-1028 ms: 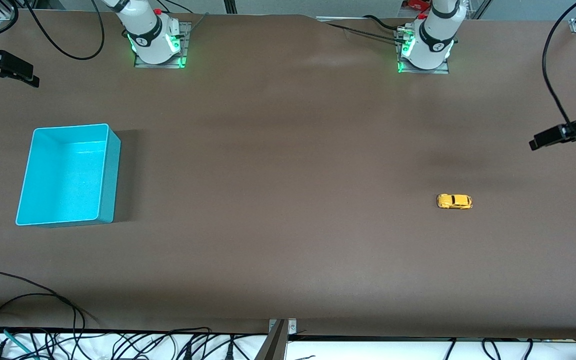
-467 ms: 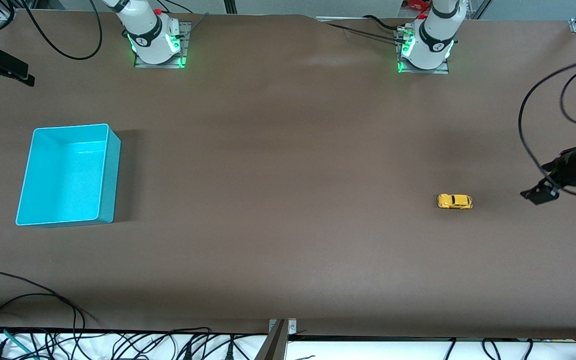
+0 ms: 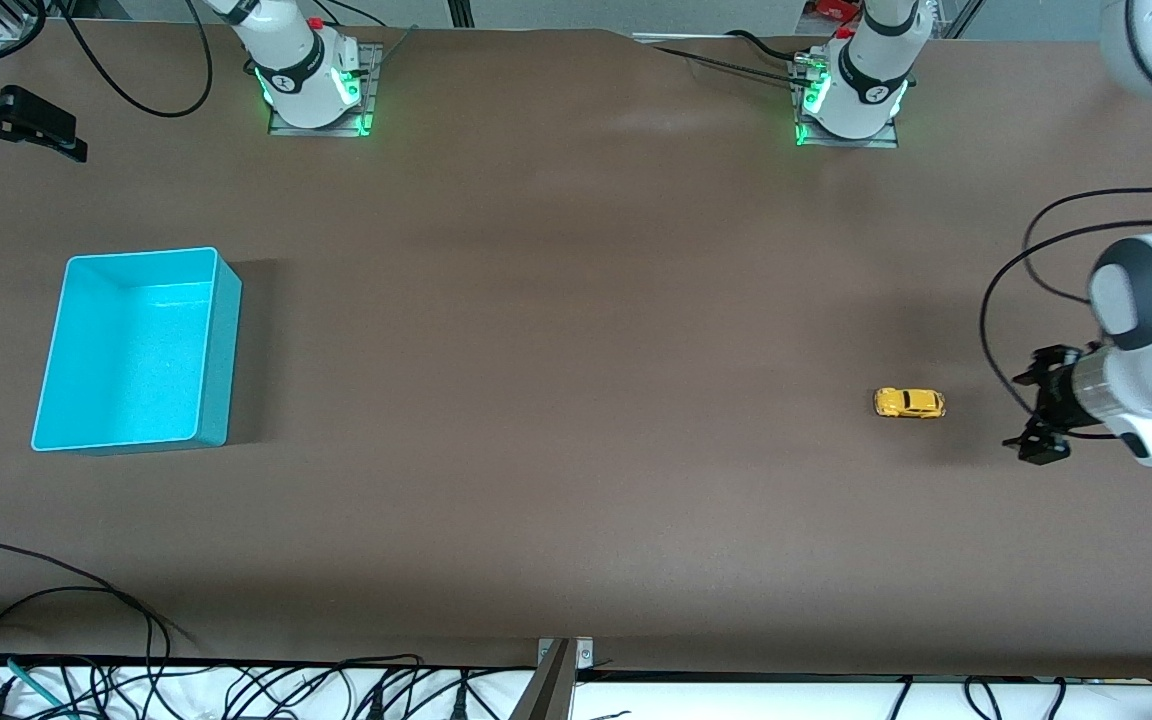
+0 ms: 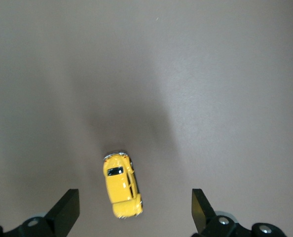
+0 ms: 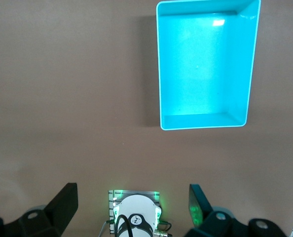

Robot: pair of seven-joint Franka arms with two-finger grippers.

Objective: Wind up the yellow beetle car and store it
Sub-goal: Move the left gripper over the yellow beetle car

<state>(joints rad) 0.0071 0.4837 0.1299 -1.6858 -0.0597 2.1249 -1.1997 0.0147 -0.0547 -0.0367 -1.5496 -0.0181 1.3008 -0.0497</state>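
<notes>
The yellow beetle car [image 3: 909, 403] stands on the brown table toward the left arm's end, a small rounded toy with dark windows [image 4: 122, 185]. My left gripper [image 3: 1030, 413] hangs open well above the table, still short of the car, on the side toward the table's end. In the left wrist view the car shows between the open left gripper's [image 4: 134, 198] fingers [image 4: 67, 210], untouched. My right gripper [image 3: 31, 135] is open and empty, up over the table's edge at the right arm's end; its own view [image 5: 131, 197] looks down from high up.
A turquoise bin [image 3: 221, 350] stands empty toward the right arm's end [image 5: 159, 64]. The two arm bases [image 3: 316, 85] [image 3: 851, 95] sit along the table's back edge. Cables [image 3: 86, 640] lie at the front edge.
The left arm has swung in from the table's end and come down, bringing its open gripper nearer the car. The right gripper shifted only slightly. The car has not moved.
</notes>
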